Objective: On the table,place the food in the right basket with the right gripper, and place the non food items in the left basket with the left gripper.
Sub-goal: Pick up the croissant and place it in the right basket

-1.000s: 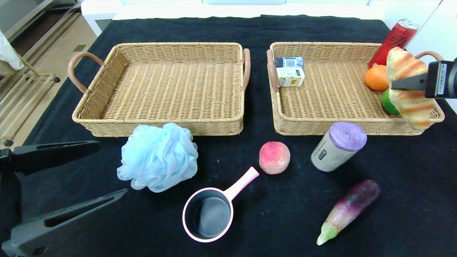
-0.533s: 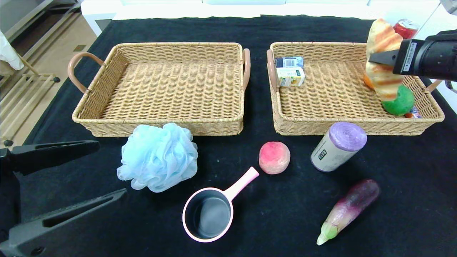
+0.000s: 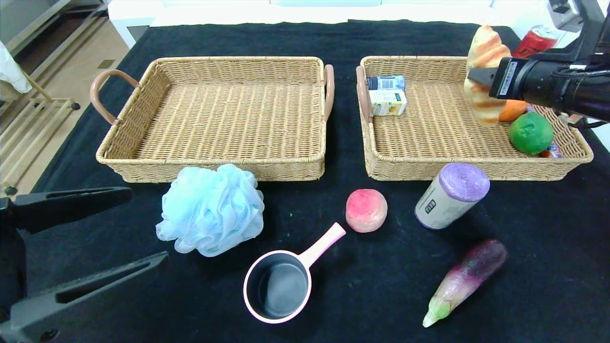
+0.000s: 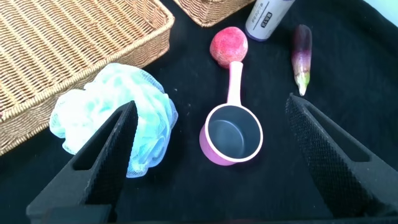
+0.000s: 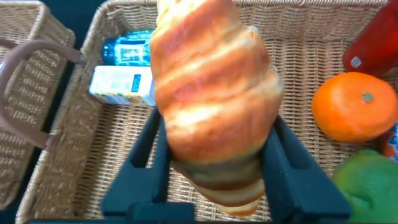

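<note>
My right gripper (image 3: 481,78) is shut on a croissant (image 3: 485,71) and holds it above the right basket (image 3: 472,174); the right wrist view shows the croissant (image 5: 214,99) clamped between the pads. In that basket lie two small cartons (image 3: 387,95), an orange (image 3: 513,109), a green lime (image 3: 530,133) and a red can (image 3: 536,43). My left gripper (image 3: 90,228) is open at the near left, beside a blue bath pouf (image 3: 211,208). A pink saucepan (image 3: 281,281), a peach (image 3: 366,210), a purple-topped roll (image 3: 452,195) and an eggplant (image 3: 464,281) lie on the black cloth. The left basket (image 3: 214,169) holds nothing.
The baskets stand side by side at the far half of the table, handles nearly touching. A wooden rack (image 3: 28,119) stands on the floor off the table's left edge. White furniture borders the far edge.
My right gripper has carried the croissant up and leftward, from the basket's right rim to over its far right part. The lime is now uncovered. The left arm has not moved.
</note>
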Action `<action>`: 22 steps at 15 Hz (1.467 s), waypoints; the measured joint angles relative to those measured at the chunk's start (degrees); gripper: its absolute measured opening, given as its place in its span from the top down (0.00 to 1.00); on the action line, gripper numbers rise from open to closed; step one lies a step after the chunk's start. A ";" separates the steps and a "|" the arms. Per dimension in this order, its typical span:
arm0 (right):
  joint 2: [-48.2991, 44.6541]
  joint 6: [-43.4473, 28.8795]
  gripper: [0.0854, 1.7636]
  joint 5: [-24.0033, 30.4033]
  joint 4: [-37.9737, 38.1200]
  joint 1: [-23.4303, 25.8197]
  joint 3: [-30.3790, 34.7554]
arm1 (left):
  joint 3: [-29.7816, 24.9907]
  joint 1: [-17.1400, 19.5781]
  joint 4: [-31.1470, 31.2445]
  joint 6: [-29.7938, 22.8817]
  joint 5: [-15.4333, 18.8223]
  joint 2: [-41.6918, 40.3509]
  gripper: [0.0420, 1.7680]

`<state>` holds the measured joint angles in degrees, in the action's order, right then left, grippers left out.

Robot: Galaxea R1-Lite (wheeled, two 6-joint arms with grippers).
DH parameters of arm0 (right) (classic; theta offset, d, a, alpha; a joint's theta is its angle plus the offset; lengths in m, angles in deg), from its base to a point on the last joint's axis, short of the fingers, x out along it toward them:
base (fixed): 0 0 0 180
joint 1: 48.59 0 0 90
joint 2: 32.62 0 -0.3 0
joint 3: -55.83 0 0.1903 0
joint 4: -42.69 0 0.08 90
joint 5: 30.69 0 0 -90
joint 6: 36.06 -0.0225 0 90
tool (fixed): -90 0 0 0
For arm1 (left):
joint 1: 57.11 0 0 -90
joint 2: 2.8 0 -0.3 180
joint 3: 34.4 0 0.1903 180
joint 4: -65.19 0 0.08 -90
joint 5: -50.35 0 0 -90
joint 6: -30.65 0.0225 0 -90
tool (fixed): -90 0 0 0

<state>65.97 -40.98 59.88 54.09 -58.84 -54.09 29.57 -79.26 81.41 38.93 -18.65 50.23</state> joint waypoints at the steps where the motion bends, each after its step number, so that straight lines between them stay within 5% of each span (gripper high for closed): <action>1: 0.48 -0.11 0.44 -0.09 -0.02 0.00 -0.24 | 0.00 0.00 0.00 0.00 0.00 0.00 0.03; 9: 1.66 -0.15 0.17 -0.17 0.55 0.09 -0.60 | 0.00 0.00 0.00 0.00 0.00 0.00 0.03; 22: 1.50 -0.02 0.06 -1.37 4.00 0.69 -2.28 | -0.09 -0.09 0.11 0.02 0.00 0.05 0.03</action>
<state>67.47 -41.01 58.51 58.09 -58.15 -56.37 29.48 -79.35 81.51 38.96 -18.65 50.28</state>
